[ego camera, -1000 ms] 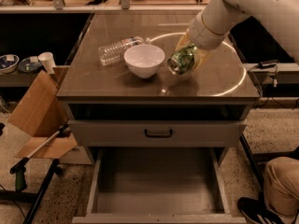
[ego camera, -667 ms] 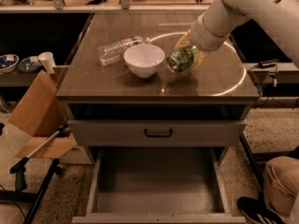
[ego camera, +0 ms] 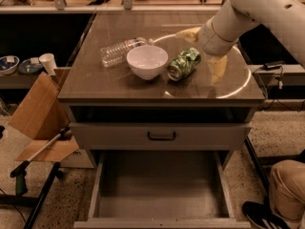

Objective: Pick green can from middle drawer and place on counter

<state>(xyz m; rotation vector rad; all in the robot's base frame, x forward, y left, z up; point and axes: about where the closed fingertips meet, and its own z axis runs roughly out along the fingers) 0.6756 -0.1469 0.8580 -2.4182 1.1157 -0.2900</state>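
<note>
Camera view shows our claw (ego camera: 202, 54) spread wide open over the counter (ego camera: 119, 82). The green can (ego camera: 183, 64) lies on its side there, just beside the white bowl (ego camera: 147, 61). We should lift the claw straight up, slowly, so we don't bump the can and make it roll.

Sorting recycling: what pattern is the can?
The can is mottled green and white, camera view; open gripper beside it.
</note>
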